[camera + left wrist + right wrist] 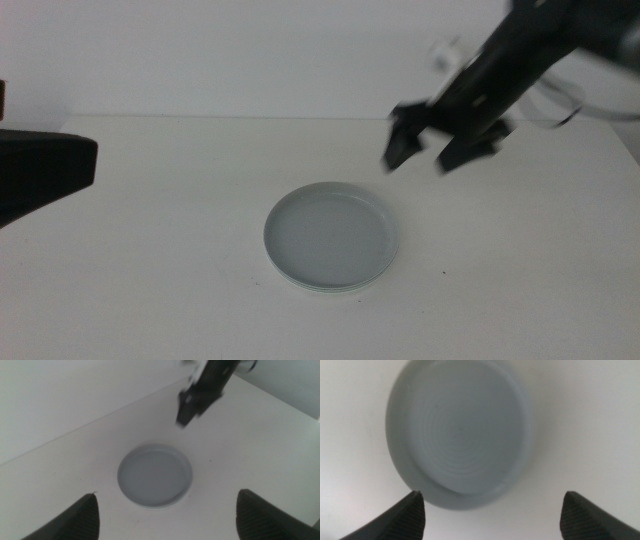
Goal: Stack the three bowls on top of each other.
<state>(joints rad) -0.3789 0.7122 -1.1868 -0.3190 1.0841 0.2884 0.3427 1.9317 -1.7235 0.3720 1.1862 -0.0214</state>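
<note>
Hovering open above the grey bowl (331, 237), right pincer (428, 152); writing possibly unreadable.

Grey bowl (331, 236) on top of the stack, matte, faint concentric rings on its inside seen in the right wrist view. Thin paler whitish-mint rim edge (325, 287) peeks out under it on the near side. Table (150, 280) plain white, a few tiny dark specks. Right gripper (428, 152) black, left gripper (40, 175) black.
</note>
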